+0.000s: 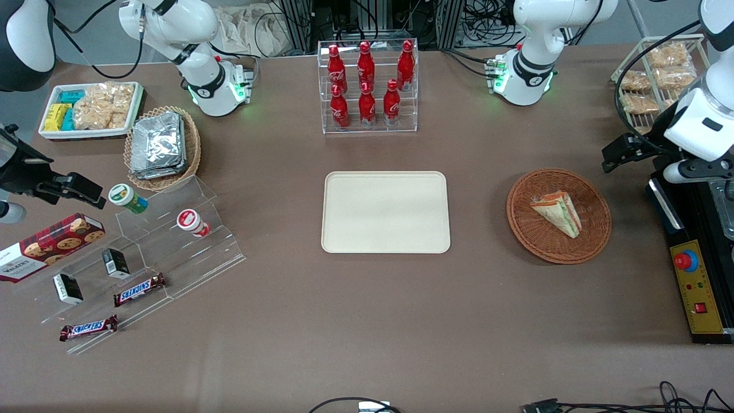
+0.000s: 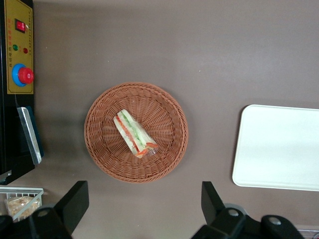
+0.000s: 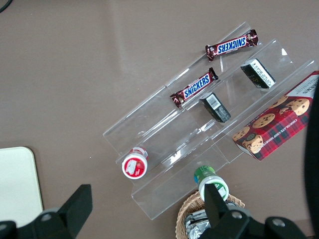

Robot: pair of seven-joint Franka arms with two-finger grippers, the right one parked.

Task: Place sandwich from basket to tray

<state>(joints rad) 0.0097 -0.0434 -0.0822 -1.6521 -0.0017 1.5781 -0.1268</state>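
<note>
The hand (image 2: 142, 209) hangs high above the bench (image 1: 367, 321) at the working arm's end, its two fingers spread wide with nothing between them, and the basket (image 2: 102, 159) lies beneath it. The sandwich (image 2: 133, 133) rests flat inside that basket, roughly central, apart from the woven wall. The likely risk is a poor grip: the wedge looks soft and slanted, so a squeeze across its layered edge could crush it or let it slip, and a low approach could catch the rim and drag the basket. The tray (image 1: 385, 212) sits bare mid-bench, well apart from the basket.
</note>
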